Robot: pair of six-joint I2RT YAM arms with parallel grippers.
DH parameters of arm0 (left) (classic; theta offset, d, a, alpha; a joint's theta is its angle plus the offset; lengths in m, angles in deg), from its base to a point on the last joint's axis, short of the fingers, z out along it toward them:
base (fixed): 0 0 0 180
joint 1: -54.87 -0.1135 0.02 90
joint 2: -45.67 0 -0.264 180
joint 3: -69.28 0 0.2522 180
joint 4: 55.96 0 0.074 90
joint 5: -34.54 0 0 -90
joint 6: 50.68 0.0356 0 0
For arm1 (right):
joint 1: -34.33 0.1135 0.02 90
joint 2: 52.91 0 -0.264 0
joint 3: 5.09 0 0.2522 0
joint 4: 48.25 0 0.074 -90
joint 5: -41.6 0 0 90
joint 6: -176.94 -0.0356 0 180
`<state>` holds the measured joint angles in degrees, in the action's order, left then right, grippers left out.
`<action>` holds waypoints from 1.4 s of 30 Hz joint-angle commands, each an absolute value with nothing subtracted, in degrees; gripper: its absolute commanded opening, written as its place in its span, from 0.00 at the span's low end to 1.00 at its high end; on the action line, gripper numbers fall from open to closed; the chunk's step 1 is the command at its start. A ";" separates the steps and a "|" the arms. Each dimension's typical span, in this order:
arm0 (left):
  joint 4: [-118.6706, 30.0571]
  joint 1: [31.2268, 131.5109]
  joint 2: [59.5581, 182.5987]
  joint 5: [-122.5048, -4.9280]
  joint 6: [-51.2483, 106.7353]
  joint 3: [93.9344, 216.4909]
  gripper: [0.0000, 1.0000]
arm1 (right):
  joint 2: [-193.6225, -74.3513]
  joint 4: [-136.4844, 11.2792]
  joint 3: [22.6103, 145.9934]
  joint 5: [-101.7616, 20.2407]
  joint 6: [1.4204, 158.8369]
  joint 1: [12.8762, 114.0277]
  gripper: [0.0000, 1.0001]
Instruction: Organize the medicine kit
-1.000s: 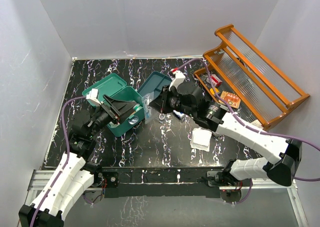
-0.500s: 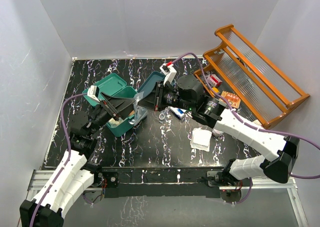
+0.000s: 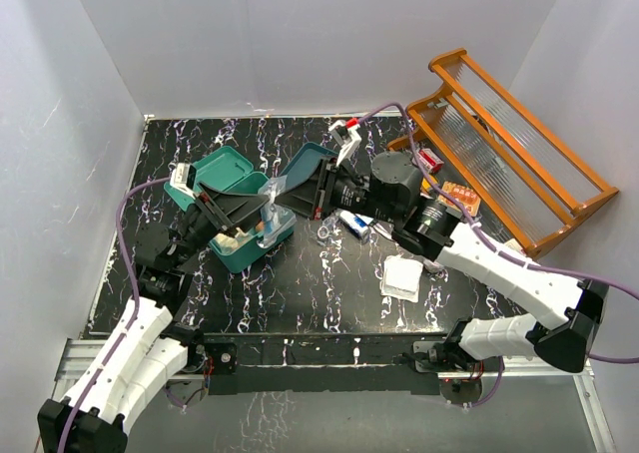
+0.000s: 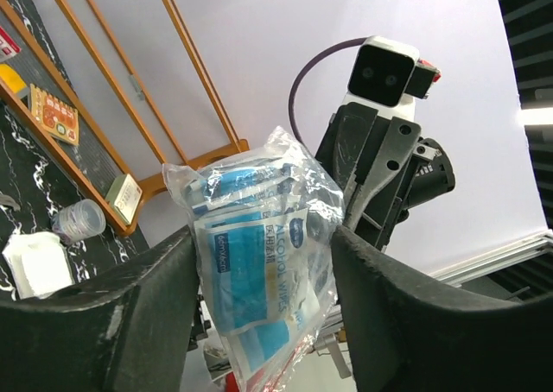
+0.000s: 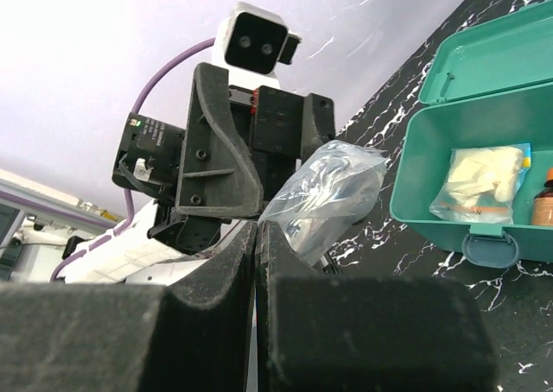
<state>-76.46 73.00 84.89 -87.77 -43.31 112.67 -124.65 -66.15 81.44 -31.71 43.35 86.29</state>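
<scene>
Wipes bag: hanging above the open kit, which is sitting left-centre on the table. Right gripper: fingers closed, pinching the bag's edge. Left gripper: standing spread, flanking the bag.

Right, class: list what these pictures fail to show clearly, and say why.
Top view: inside of the medicine kit, covered by the left gripper and the wipes bag.
Right wrist view: brown bottle in the kit, cut off by the right edge.
Left wrist view: fine print on the wipes packets, too small.
</scene>
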 commanded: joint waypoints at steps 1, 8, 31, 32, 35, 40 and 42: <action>-77.34 73.13 82.91 -87.11 -41.79 114.33 0.54 | -121.67 -63.32 80.05 -36.45 44.10 86.17 0.00; -75.77 73.15 82.43 -85.95 -40.46 114.71 0.41 | -120.20 -65.34 78.40 -41.72 44.41 86.16 0.00; -58.33 73.07 81.41 -79.61 -25.83 120.44 0.08 | -118.41 -78.61 74.06 -56.42 48.47 86.16 0.20; -56.00 73.15 81.36 -78.71 -24.55 121.15 0.07 | -118.37 -79.28 74.06 -57.46 48.38 86.13 0.27; -46.86 73.10 81.50 -75.04 -19.87 124.38 0.07 | -118.42 -80.74 74.15 -60.11 48.04 86.18 0.39; -28.64 73.08 82.84 -63.70 -12.19 129.99 0.07 | -119.19 -82.41 73.87 -61.69 47.70 86.16 0.44; -22.52 73.06 83.84 -58.66 -10.00 131.55 0.07 | -119.62 -82.86 73.29 -62.16 47.50 86.18 0.45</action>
<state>-38.61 73.37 82.82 -70.39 -17.52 127.38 -120.00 -82.45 73.64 -58.75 47.74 86.33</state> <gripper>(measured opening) 0.095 0.444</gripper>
